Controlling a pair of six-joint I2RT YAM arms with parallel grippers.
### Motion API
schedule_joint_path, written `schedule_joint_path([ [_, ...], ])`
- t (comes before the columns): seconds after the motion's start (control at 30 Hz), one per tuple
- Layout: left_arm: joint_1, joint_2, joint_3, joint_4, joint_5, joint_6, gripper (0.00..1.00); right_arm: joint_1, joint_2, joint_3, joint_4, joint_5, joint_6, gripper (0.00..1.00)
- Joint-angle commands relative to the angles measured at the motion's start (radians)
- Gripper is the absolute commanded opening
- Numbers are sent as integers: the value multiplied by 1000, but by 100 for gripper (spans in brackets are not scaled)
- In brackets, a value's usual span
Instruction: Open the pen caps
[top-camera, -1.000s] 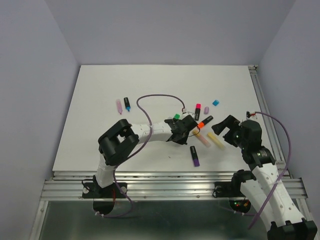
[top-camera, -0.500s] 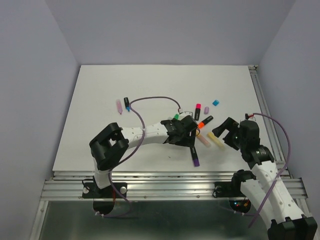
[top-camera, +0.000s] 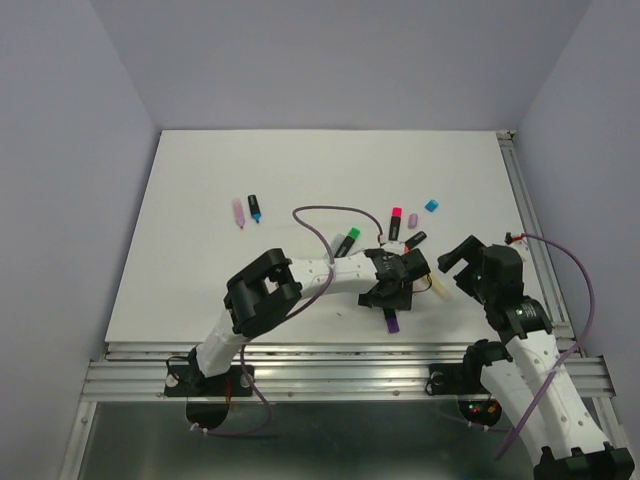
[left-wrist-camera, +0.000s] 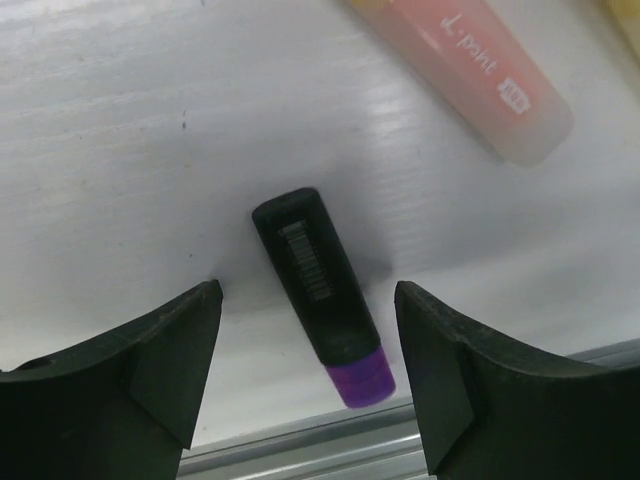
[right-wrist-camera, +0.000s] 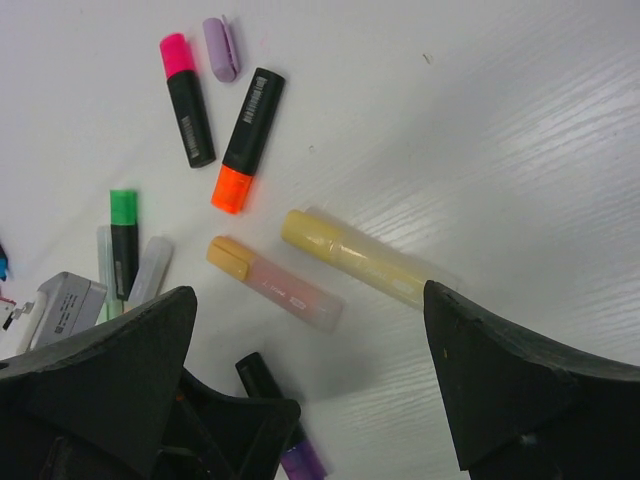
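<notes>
A white barcode label runs along the black barrel (left-wrist-camera: 310, 270) of the highlighter lying between the left fingers (left-wrist-camera: 165, 350). Just right of it, the peach pastel pen (left-wrist-camera: 470, 70) carries white print in which "point" can be read, beside a small white block mark. Since a second ago the left arm has swung right, toward the counter's near right corner. That has uncovered the green cap (top-camera: 354, 233), and the arm now straddles the black barrel, whose stubby purple cap (left-wrist-camera: 360, 380) points at the near edge. These fingers are spread and touch nothing. The right fingers (right-wrist-camera: 500, 390), also spread and empty, hover by the right edge over a glossy, translucent yellow pen (right-wrist-camera: 355, 258). The orange cap (right-wrist-camera: 228, 190) and pink cap (right-wrist-camera: 176, 55) sit on their black barrels. The counter (top-camera: 200, 180) is matte white.
</notes>
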Motion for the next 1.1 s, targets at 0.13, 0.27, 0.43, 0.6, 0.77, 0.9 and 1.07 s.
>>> schedule_joint_path([
  [0.13,-24,149,193,-257,-96,-59,75,-5,-20,34,16,49,7,100],
  [0.27,-32,197,211,-317,-96,-70,72,-5,-34,32,22,52,7,100],
  [0.43,-51,237,184,-329,-67,-88,66,-5,-46,27,34,54,3,100],
  [0.6,-51,267,147,-291,-30,-71,60,-5,-45,30,36,47,-6,100],
  [0.77,-44,287,89,-191,43,-31,48,-3,-45,30,38,47,-7,100],
  [0.9,-34,281,38,-171,42,-36,34,-5,-45,33,34,47,-8,100],
  [1.07,-15,235,-28,-125,31,-37,1,-5,-48,27,41,8,-19,100],
])
